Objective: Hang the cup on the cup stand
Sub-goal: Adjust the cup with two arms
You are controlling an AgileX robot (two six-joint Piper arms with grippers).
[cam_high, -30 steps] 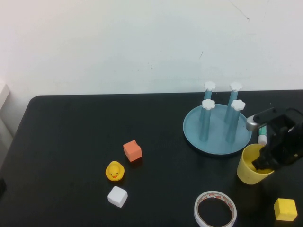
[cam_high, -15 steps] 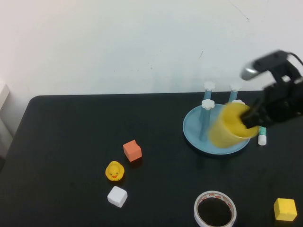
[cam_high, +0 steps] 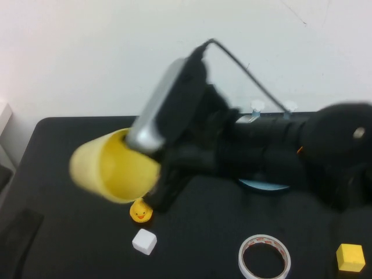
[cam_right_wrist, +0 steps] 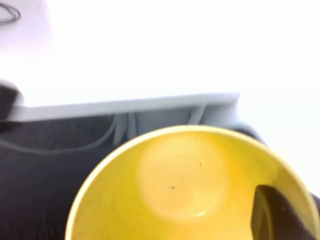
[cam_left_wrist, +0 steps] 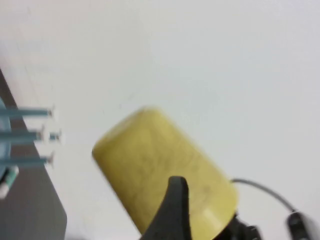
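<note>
High view: your right gripper (cam_high: 156, 174) is raised over the table's middle, stretched toward the left side, clamped on the rim of the cup (cam_high: 113, 165), which lies on its side, mouth facing back toward the robot. Below it sit the duck (cam_high: 140, 211) and white cube (cam_high: 144, 241). Behind the arm, the stand (cam_high: 264, 185) is mostly hidden. Your left gripper is partly in view at the left edge.

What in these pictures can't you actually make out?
- High view: the right arm, its right gripper shut on the raised cup over the table's left half, hides most of the cup stand and whatever lies behind it.
- Left wrist view: the left gripper, pointing toward the cup, shows only as a dark sliver, cut off by the bottom edge.
- Right wrist view: the cup hides the table below.
</note>
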